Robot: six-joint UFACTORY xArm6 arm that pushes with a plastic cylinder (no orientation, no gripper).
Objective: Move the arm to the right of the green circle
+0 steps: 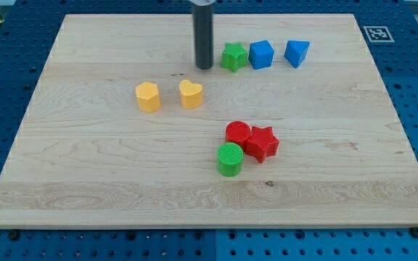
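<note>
So my tip [205, 67] sits near the top middle of the frame, just left of the green star [233, 56]. There's no claw here, just a bare rod. The green circle [230, 159] is way down, lower middle, slightly right of the tip. Snag: the red circle [237, 133] and red star [263, 143] crowd its upper right, so I'd guess swinging wide round them. The yellow blocks [148, 96] on the bench [85, 181] are out of the way.
</note>
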